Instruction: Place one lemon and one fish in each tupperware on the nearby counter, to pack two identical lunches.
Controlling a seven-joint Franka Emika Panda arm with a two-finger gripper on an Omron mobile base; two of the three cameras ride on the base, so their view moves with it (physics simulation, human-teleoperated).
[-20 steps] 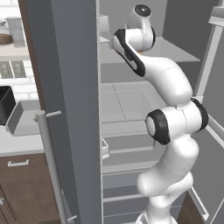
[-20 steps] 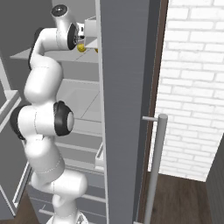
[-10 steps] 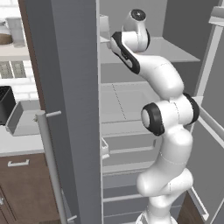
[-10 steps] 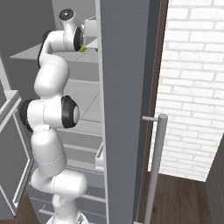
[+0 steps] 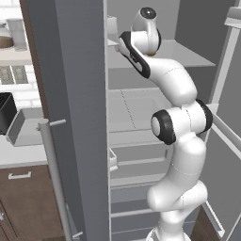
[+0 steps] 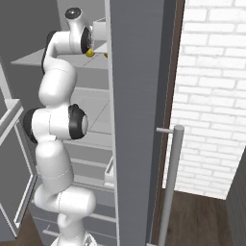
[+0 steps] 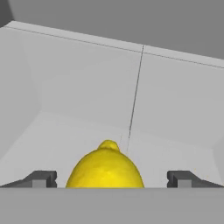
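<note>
In the hand view, a bright yellow lemon [image 7: 105, 168] lies on the pale fridge shelf [image 7: 78, 127], right between my two dark fingertips [image 7: 41, 178]. My gripper [image 7: 111, 178] is open, with a gap on each side of the lemon. The right base view shows the same lemon [image 6: 90, 53] as a small yellow ball just under my hand on the top shelf. One tupperware [image 5: 26, 126], a shallow grey tray, sits on the white counter [image 5: 19, 155] at the left. The fish is out of view.
I am reaching into an open fridge; its tall grey door [image 5: 75, 117] with a bar handle [image 5: 52, 179] stands between the arm and the counter. A black toaster [image 5: 4, 110] stands beside the tray. A brick wall [image 6: 211, 96] is at the right.
The arm has straightened upward and pushed the hand further in along the top shelf toward the lemon. The jaws have stayed open.
</note>
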